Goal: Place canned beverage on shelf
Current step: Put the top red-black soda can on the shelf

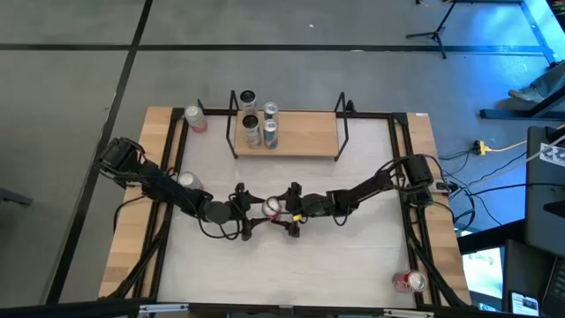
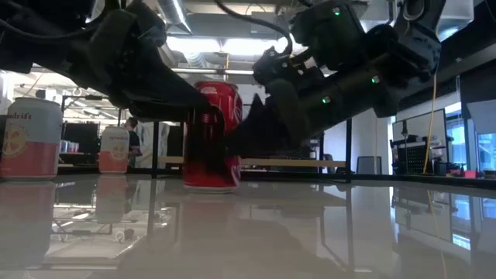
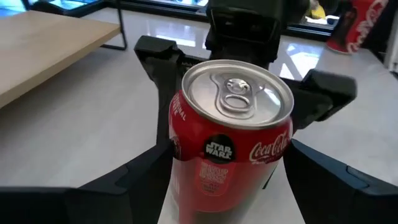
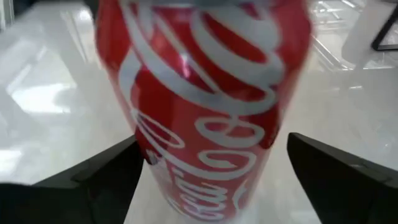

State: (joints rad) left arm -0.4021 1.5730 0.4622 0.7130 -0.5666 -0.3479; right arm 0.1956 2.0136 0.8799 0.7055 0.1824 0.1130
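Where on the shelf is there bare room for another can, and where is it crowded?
The shelf is bare from its middle to its right end post; four cans crowd its left end. The table's centre is crowded too: the left gripper and right gripper flank the red can.
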